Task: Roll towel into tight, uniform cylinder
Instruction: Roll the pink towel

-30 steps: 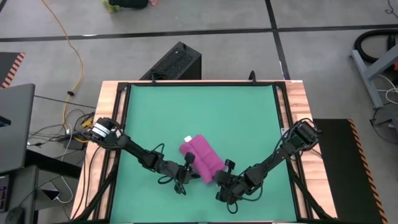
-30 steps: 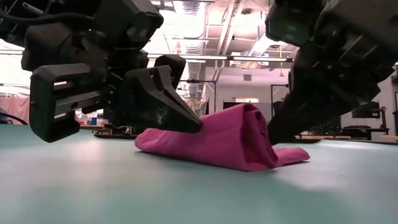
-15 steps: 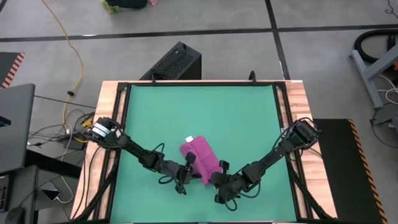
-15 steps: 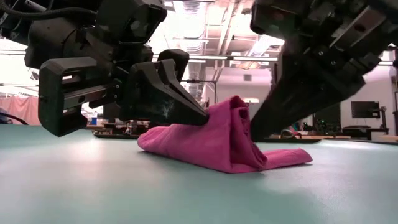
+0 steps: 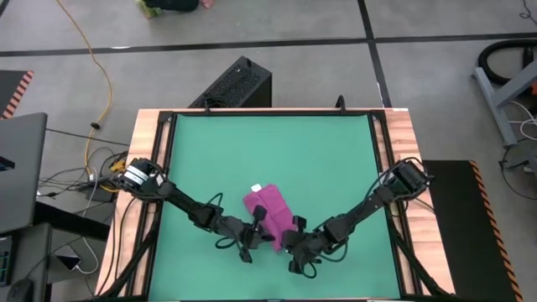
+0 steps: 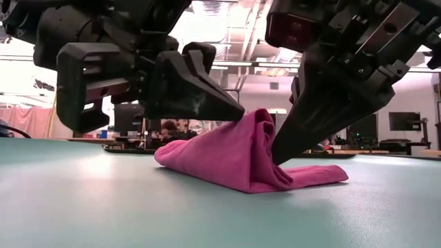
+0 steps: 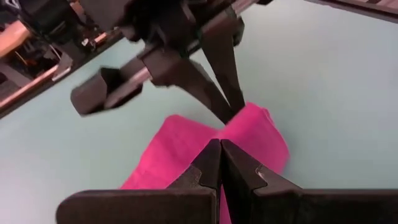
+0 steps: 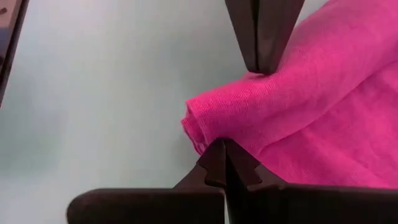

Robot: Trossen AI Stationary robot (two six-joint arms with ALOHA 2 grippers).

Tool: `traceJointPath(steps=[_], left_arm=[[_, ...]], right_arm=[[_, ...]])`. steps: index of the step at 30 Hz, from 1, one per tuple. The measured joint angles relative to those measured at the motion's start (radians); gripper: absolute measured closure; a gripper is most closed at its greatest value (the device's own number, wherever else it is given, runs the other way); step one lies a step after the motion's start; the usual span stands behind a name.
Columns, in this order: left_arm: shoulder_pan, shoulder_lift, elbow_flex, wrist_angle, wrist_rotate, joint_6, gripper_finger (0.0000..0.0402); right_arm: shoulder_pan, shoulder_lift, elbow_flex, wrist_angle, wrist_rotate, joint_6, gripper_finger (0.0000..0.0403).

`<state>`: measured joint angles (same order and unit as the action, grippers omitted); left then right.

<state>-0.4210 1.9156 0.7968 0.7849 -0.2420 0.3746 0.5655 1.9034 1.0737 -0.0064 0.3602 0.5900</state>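
The magenta towel point(image 5: 268, 210) lies partly rolled on the green mat point(image 5: 277, 143). Its white tag point(image 5: 256, 188) is at the far end. The near end is bunched into a raised ridge point(image 6: 256, 120), and a flat flap point(image 6: 320, 173) lies on the mat. My left gripper point(image 5: 262, 226) is shut, with its tips at the top of the ridge. My right gripper point(image 5: 288, 236) is shut against the ridge's other side. The two grippers face each other across the ridge. My left gripper has its shut fingertips point(image 7: 221, 146) on the top of the towel's ridge point(image 7: 249, 127), slanting down from the table's left. I cannot tell whether any cloth is between the tips. The towel's bottom rests on the mat. My right gripper presses its shut fingertips point(image 8: 225, 149) into the folded side of the ridge point(image 8: 205, 124), slanting down from the table's right. The cloth stands up against the fingers point(image 6: 282, 148). The flat flap lies on the mat under them.
The mat is bordered by a black frame point(image 5: 394, 159). A black box point(image 5: 239, 84) stands beyond the far edge. The far half of the mat is open room. Both arms reach in low over the near half.
My right gripper has moved toward the table's left, closer to my left gripper. My left gripper has risen a little. The towel's near end has been pushed up into a taller, narrower ridge. The tagged far end has stayed in place.
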Motion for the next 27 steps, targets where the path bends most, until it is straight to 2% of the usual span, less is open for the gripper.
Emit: traceJointPath(steps=[8, 13, 17, 20, 23, 27], left_arm=[[0.012, -0.001, 0.007, -0.061, 0.025, -0.014, 0.0401], [-0.067, -0.057, 0.006, -0.105, -0.147, 0.019, 0.0401], [-0.146, -0.135, 0.007, -0.22, -0.263, 0.014, 0.0401], [-0.175, -0.157, 0.007, -0.368, -0.214, -0.078, 0.0401], [-0.161, -0.106, -0.002, -0.466, -0.139, -0.147, 0.0401], [-0.137, -0.041, 0.001, -0.359, -0.165, -0.106, 0.0401]], right_arm=[[-0.008, 0.0, 0.0, -0.007, -0.019, -0.018, 0.0393], [-0.019, 0.0, 0.0, -0.016, -0.019, -0.023, 0.0393], [-0.025, 0.0, 0.0, -0.023, -0.019, -0.023, 0.0393], [-0.024, 0.0, 0.0, -0.028, -0.02, -0.023, 0.0393], [-0.024, 0.0, 0.0, -0.033, -0.02, -0.023, 0.0393], [-0.024, 0.001, 0.0, -0.013, -0.021, -0.023, 0.0393]])
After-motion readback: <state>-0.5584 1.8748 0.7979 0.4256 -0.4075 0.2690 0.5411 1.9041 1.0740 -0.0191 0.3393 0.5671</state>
